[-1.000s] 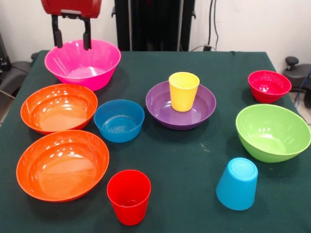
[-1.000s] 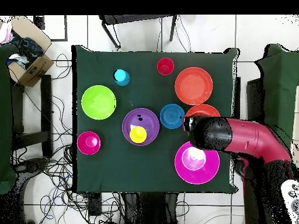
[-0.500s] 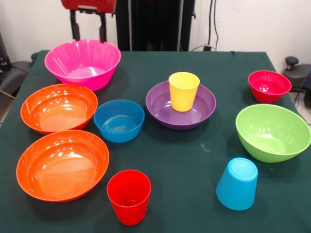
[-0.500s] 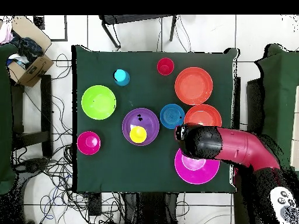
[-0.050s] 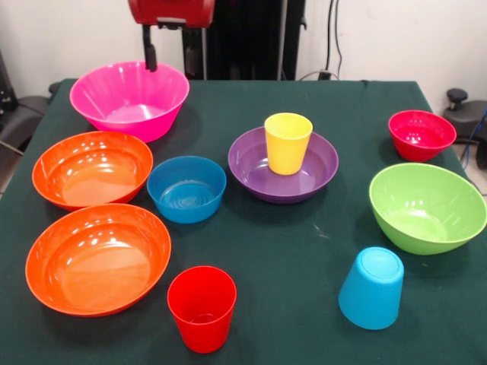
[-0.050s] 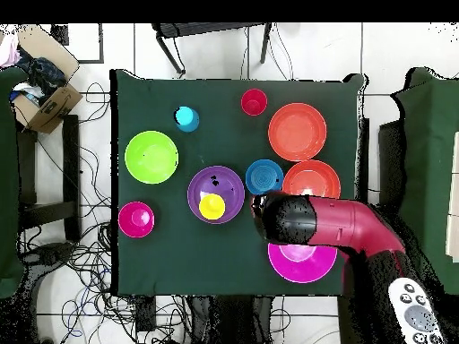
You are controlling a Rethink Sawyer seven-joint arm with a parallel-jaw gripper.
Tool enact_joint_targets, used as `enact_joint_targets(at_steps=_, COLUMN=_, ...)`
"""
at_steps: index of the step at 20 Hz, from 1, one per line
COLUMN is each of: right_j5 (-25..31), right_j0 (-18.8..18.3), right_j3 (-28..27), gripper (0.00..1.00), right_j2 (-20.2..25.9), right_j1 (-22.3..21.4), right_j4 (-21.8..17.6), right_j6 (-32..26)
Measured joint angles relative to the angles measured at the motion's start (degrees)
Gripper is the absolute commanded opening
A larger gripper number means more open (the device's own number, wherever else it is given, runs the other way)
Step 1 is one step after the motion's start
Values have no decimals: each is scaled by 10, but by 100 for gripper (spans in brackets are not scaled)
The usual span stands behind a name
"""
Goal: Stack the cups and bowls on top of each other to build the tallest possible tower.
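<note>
Though yellow cup [image 5: 288, 141] sits in purple bowl [image 5: 283, 165], no tower yet; gripper [image 5: 167, 58] fingers apart, empty, magenta bowl [image 5: 129, 99] just below; rest unstacked.

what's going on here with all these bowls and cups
A robot arm's open, empty gripper hangs above the middle of the table beside the magenta bowl. No tower exists yet: the bowls and cups sit apart on the green table. Only the yellow cup stands inside the purple bowl; the light blue cup is upside down.
</note>
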Motion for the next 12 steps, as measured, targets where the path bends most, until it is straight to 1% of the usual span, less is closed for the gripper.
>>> enact_joint_targets(at_steps=9, right_j5=-4, right_j0=11, right_j3=2, gripper=100, right_j2=-3, right_j1=2, right_j4=0, right_j6=0)
enact_joint_targets(at_steps=12, right_j5=-4, right_j0=17, right_j3=2, gripper=100, right_j2=-11, right_j1=2, right_j4=0, right_j6=0)
